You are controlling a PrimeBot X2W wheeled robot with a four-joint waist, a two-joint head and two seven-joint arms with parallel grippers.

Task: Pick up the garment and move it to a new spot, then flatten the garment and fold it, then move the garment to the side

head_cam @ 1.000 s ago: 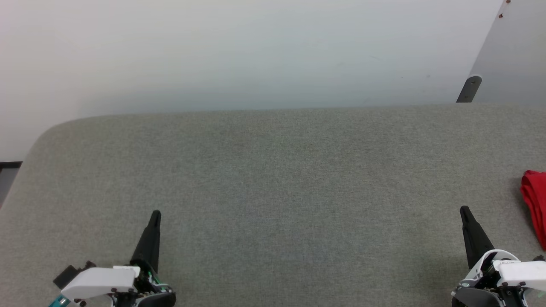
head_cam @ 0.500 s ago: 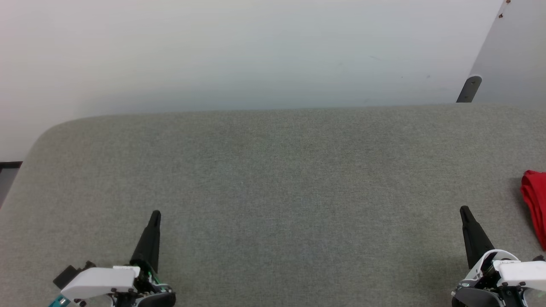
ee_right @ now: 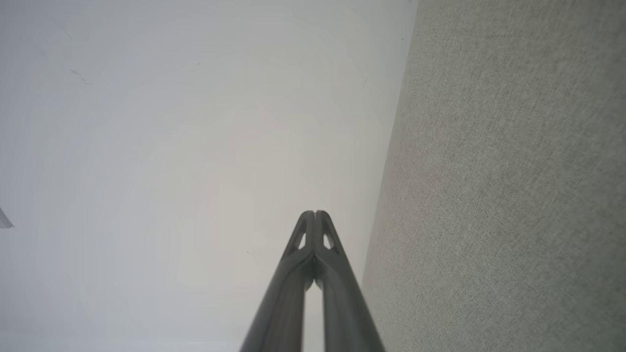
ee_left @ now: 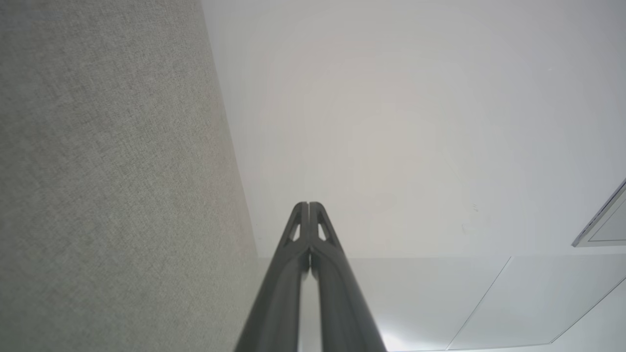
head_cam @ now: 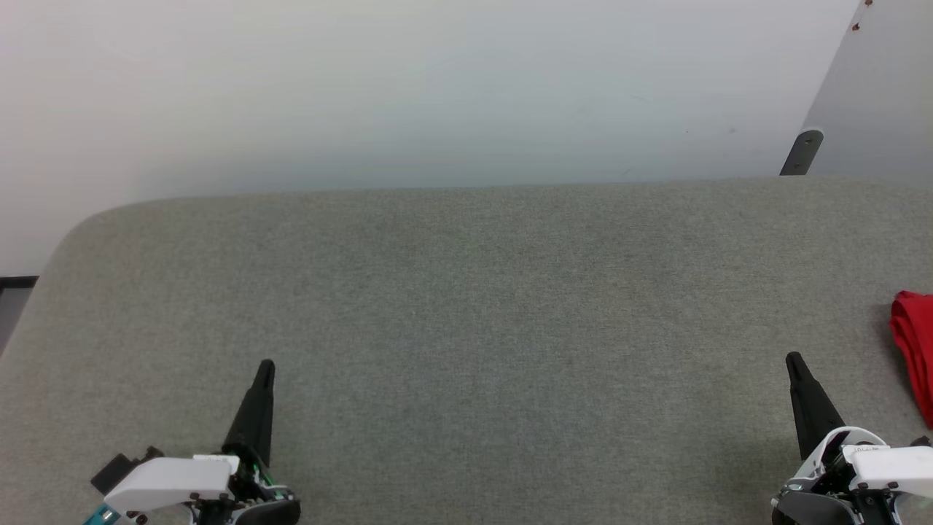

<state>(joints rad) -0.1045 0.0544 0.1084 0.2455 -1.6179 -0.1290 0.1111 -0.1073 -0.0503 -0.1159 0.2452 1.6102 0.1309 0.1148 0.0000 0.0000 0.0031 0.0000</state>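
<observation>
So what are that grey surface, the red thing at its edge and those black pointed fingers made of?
The grey surface looks like woven cloth or felt: a fine matte weave shows. The red thing seems to be soft fabric, judging by its folds; its finish is hard to tell at the picture's edge. The black fingers are probably moulded plastic, smooth and semi-matte, with cut-out windows near the tips.

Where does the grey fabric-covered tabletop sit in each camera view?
Head view: the grey fabric-covered tabletop spans the lower part, under the white wall.
Left wrist view: tabletop along the left side.
Right wrist view: tabletop along the right side.
Shared landmark: the tabletop's edge against the wall.
</observation>
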